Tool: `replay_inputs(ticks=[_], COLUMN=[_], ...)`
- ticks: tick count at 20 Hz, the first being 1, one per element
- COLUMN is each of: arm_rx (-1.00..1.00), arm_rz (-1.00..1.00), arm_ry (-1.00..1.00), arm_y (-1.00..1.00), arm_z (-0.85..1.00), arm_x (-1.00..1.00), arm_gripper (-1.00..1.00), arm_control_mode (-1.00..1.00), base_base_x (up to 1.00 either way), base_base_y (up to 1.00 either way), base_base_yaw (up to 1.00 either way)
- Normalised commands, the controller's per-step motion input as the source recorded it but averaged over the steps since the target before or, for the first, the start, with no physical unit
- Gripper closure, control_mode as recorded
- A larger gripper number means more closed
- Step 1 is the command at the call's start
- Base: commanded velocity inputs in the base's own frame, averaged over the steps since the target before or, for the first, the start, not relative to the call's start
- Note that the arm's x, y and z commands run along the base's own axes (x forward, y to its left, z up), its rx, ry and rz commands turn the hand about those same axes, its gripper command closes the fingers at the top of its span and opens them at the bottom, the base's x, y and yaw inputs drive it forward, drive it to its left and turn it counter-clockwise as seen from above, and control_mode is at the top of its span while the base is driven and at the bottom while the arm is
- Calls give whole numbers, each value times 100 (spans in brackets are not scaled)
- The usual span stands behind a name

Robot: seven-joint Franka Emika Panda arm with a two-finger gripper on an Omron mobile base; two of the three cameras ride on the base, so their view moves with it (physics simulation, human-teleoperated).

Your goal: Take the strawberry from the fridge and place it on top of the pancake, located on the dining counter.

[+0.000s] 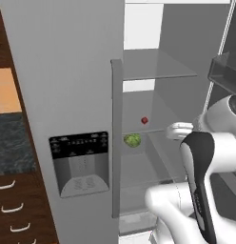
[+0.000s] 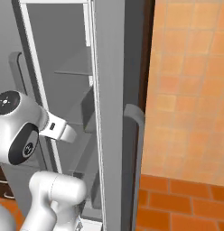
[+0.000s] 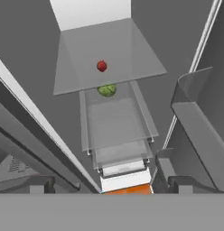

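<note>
strawberry [image 3: 101, 66] upper centre on fridge [image 1: 67, 95] shelf; gripper [image 3: 111, 188] fingers apart, lined up for reach-in, nothing held

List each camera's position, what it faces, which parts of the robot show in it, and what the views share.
Left base view: behind the arm on its left, facing the open fridge; strawberry on a shelf, green leafy ball below; white arm at lower right.
Right base view: behind on the right, facing the fridge door's edge and an orange tiled wall; arm at lower left.
Hand view: on the hand, looking into the fridge at the strawberry and leafy ball.
Shared: left base and hand views both show the two foods.
</note>
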Motion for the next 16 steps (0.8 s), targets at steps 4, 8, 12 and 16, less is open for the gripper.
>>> replay_inputs(ticks=[4, 8, 12, 16], arm_rx=[0, 1, 1, 0], arm_rz=[0, 0, 0, 0], arm_ry=[0, 0, 0, 6], arm_y=[0, -6, -22, -4], arm_z=[0, 0, 0, -3], arm_x=[0, 14, 48, 66], arm_gripper=[-100, -100, -100, -100], arm_control_mode=[100, -100, -100, -100], base_base_x=[58, 41, 0, 0], base_base_y=[-21, -14, 0, 0], base_base_yaw=[13, 0, 0, 0])
